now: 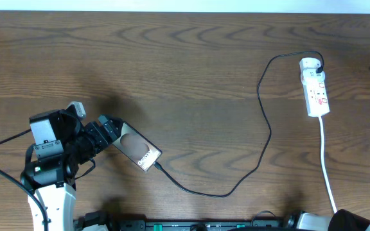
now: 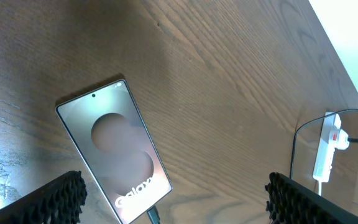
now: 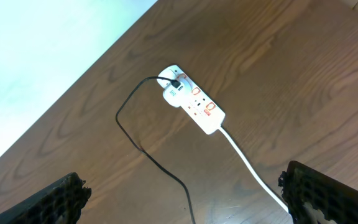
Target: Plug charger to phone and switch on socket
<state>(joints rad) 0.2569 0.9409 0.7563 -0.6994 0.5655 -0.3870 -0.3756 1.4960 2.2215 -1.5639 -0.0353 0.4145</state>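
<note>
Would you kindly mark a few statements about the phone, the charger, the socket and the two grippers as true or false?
1. The phone lies flat on the table. True.
2. The charger has its tip lying loose, away from the phone. False: the tip meets the phone's lower edge.
3. The right gripper is shut on the socket. False: it is open and clear of the socket.
4. The left gripper is open. True.
5. The white adapter sits at the socket's end opposite the thick white cord. True.
</note>
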